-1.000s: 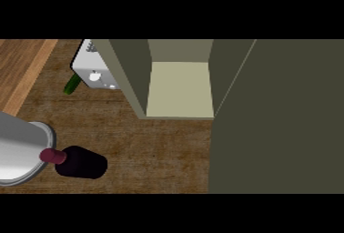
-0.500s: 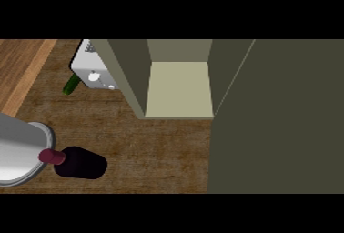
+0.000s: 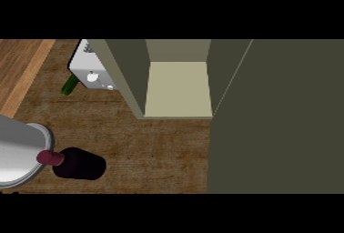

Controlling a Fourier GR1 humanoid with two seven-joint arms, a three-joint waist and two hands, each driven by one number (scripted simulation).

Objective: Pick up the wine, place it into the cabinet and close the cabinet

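Wine (image 3: pixel 75 163) is at lower left of frame, standing upright on the wooden tabletop (image 3: pixel 134 132); seen from above, i.e. dark body w/ a maroon cap toward its left. It sits just beside a large grey rounded shape (image 3: pixel 17 154) at the left edge, prob. a metal object standing on the table, but can't tell for sure.

Only the black tips of a robot hand show at the bottom left edge, so can't say if it is released, clenched or grasping anything. Nothing visibly curled round the bottle.

Cabinet (image 3: pixel 176 77) is at upper centre, open: pale inner shelf visible btw. its side walls. The big dark olive panel (image 3: pixel 282 118) filling the right side looks like its door swung open, judging by the edge line running up to the cabinet.

Progress, as a judgement: early stage. Bottle not yet lifted, not in the cabinet, door not closed. All three steps (pick, place, close) appear left to do.

Also at upper left: a white boxy appliance (image 3: pixel 91 73) w/ small knobs, and a green item (image 3: pixel 68 85) beside it.
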